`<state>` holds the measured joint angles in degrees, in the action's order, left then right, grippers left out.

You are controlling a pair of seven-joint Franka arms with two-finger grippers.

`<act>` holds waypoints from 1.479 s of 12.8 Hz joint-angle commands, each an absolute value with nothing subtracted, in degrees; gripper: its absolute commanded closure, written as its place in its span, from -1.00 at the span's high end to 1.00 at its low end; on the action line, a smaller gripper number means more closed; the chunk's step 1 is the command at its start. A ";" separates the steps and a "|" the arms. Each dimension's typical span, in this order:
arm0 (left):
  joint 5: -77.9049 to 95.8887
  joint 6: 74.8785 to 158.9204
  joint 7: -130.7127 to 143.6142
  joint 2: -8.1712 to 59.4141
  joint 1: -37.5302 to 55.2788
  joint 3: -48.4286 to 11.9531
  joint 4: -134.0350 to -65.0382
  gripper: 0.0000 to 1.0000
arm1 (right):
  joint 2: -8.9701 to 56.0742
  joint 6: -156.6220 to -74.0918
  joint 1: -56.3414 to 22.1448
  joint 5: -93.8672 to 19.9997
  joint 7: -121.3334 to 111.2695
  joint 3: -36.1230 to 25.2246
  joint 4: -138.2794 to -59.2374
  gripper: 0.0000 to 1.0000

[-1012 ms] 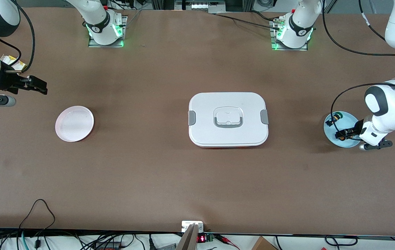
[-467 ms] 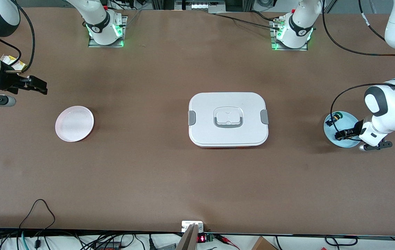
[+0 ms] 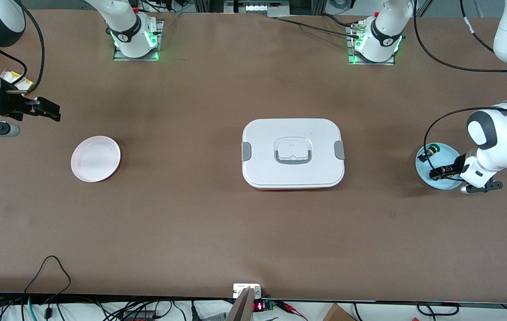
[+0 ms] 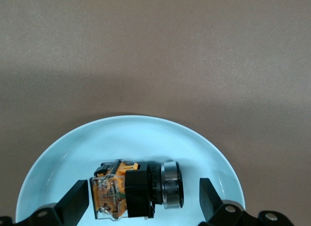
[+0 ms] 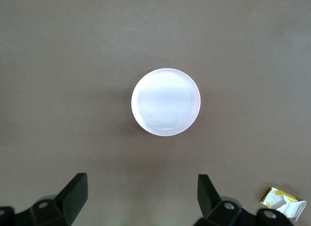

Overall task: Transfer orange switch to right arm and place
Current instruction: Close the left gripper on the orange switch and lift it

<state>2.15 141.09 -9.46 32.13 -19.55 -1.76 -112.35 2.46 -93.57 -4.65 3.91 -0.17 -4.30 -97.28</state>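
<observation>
One orange switch (image 4: 133, 189), half-hidden, front view.

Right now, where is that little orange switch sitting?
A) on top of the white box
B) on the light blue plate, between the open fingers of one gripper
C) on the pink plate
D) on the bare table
B: the orange switch lies on the light blue plate, the open left gripper straddling it.

left gripper (image 4: 141, 206) low, fingers spread wide, right gripper (image 3: 42, 109) waiting aloft, fingers apart
</observation>
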 commanded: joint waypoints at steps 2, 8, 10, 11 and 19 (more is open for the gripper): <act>1.93 141.33 -10.55 33.13 -20.30 -2.37 -111.88 0.94 | 2.64 -93.25 -4.83 4.22 -0.70 -4.31 -96.33 1.00; 1.85 141.06 -13.08 33.05 -20.30 -2.46 -111.71 0.12 | 2.81 -93.34 -4.22 3.69 -0.61 -4.57 -94.84 1.00; 1.85 140.11 -15.37 32.96 -20.39 -2.37 -110.92 -0.05 | 2.81 -93.43 -4.04 3.60 -0.53 -4.75 -94.83 1.00; 1.93 137.57 -17.73 32.78 -20.39 -2.37 -110.57 -0.19 | 2.81 -93.69 -4.13 3.60 -0.53 -4.75 -94.83 1.00; 3.07 102.77 -19.07 32.43 -19.07 -5.09 -92.92 -0.70 | 2.20 -95.54 -3.00 3.43 -3.23 -5.27 -95.89 1.00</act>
<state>2.29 108.96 -18.17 32.42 -19.31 -3.55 -97.33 2.64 -95.23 -4.14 3.89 -0.51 -4.95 -95.75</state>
